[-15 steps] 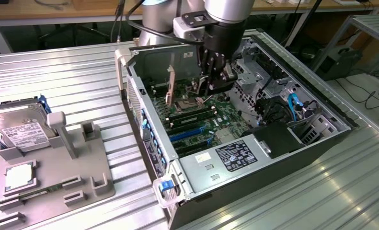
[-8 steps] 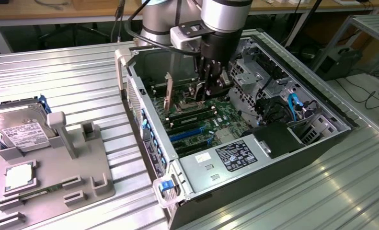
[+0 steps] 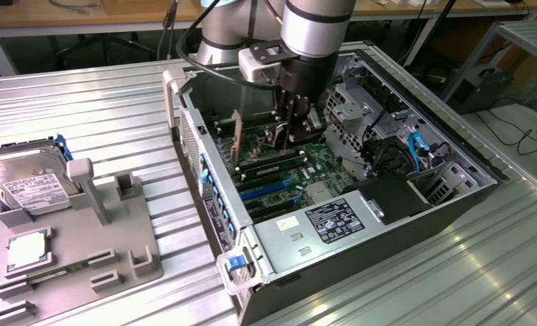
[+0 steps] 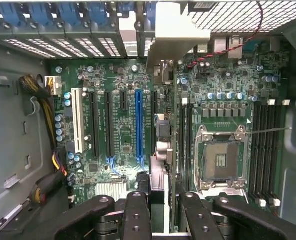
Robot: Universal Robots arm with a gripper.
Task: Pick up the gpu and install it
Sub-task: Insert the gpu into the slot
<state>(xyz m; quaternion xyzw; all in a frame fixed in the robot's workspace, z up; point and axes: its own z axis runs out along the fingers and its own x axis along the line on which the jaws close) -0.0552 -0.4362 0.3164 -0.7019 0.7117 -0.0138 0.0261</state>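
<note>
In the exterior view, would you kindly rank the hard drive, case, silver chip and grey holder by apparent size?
1. Case
2. Grey holder
3. Hard drive
4. Silver chip
The gaps are clear, so no ties.

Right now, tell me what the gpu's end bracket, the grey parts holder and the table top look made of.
The gpu end bracket: bare sheet metal, pale with a dull sheen and a folded edge. Grey parts holder: probably plastic, moulded or printed; matte, uniform grey, no glints. Table top: likely aluminium, ribbed and silvery with streaky reflections.
</note>
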